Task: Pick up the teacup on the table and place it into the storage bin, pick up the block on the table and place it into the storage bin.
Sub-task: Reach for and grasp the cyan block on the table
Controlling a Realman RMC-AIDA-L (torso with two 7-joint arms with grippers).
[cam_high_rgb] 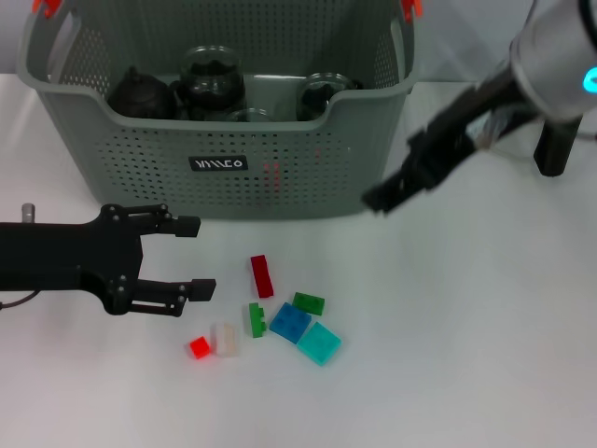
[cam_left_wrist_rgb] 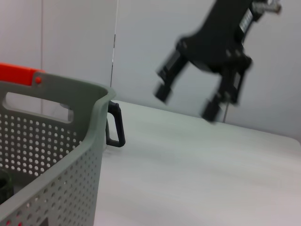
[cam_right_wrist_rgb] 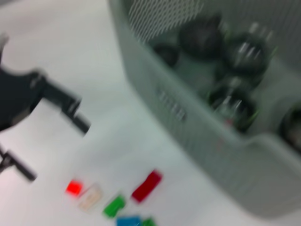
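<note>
The storage bin [cam_high_rgb: 224, 149] stands at the far-left part of the white table [cam_high_rgb: 466, 355], its labelled wall facing the robot; dark teapots and glassware already sit inside it, and I see no teacup left out on the table, though the bin's contents are hard to sort, so one may well be among them. What remains is the scatter of blocks on the table in front of the bin's near wall, and a black-handled jug to the right of the bin.

The left gripper [cam_high_rgb: 198, 257] lies low over the table at the left edge, released, its two fingers spread and pointing toward the blocks; nearest to it is the red block [cam_high_rgb: 262, 275], just beyond the fingertips toward the table's middle, its long axis running roughly from the bin toward the near edge, so across the line of the fingers' reach. Further on lie the two green blocks [cam_high_rgb: 254, 320], the blue block [cam_high_rgb: 290, 321], the teal block [cam_high_rgb: 319, 343], a pale block [cam_high_rgb: 224, 340] and a small bright red cube [cam_high_rgb: 200, 347].

The right gripper [cam_high_rgb: 382, 198] hangs beside the bin's near-right corner, well apart from the blocks; in the left wrist view its fingers [cam_left_wrist_rgb: 163, 91] stand open and empty. The left arm is plainly the nearer one.

The table is smooth, white and bare around the blocks.
</note>
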